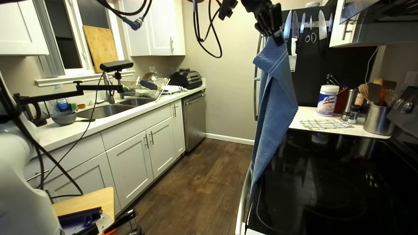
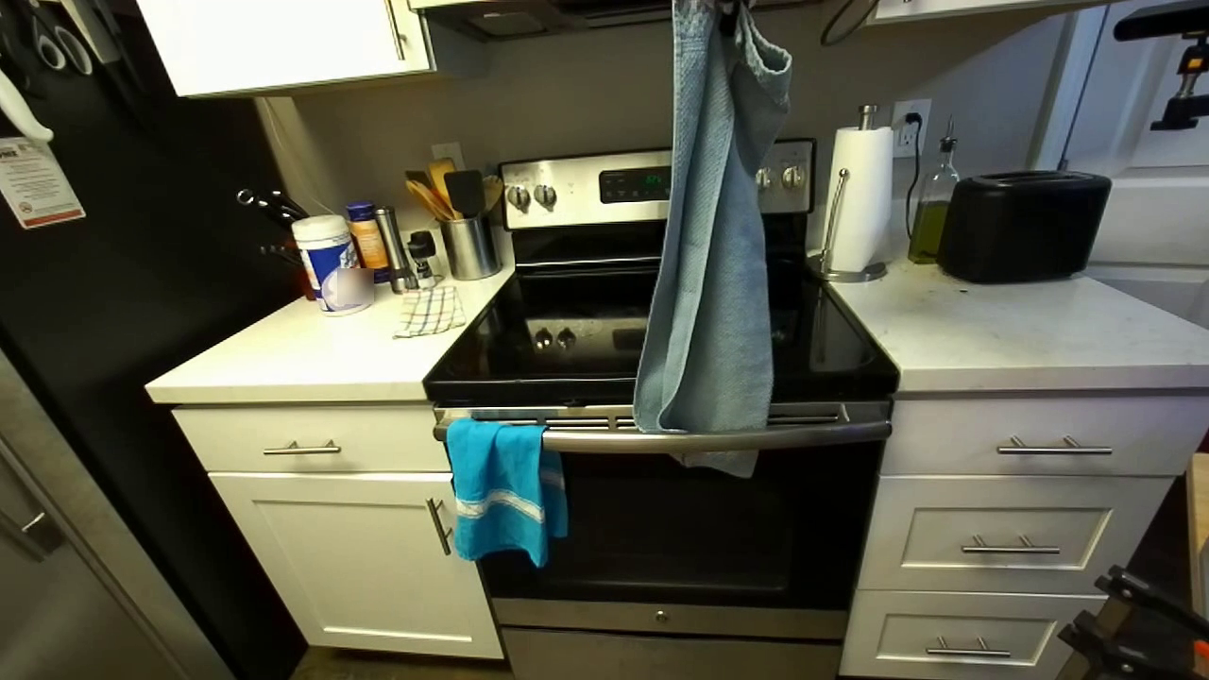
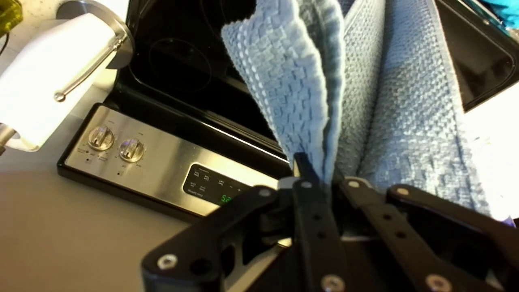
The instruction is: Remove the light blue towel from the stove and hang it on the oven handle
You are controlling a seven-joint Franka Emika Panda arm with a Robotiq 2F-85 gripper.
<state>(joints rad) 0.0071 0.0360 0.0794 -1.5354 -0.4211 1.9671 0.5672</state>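
Observation:
The light blue towel hangs from my gripper in both exterior views (image 1: 276, 94) (image 2: 713, 274) and fills the upper middle of the wrist view (image 3: 284, 81). My gripper (image 3: 318, 172) is shut on its top end; it also shows in an exterior view (image 1: 276, 36), high above the stove (image 1: 310, 182). The towel hangs in long folds. Its lower end reaches the front edge of the stove and overlaps the oven handle (image 2: 604, 441). Whether it touches the handle I cannot tell. A pale patch (image 2: 723, 463) shows below the handle behind it; I cannot tell what it is.
A bright blue towel (image 2: 501, 491) hangs on the handle's left end in an exterior view. A utensil pot (image 2: 470, 247) and wipes canister (image 2: 331, 264) stand beside the stove. Opposite are a paper towel roll (image 2: 861, 198) and toaster (image 2: 1025, 227). A range hood (image 2: 548, 21) is overhead.

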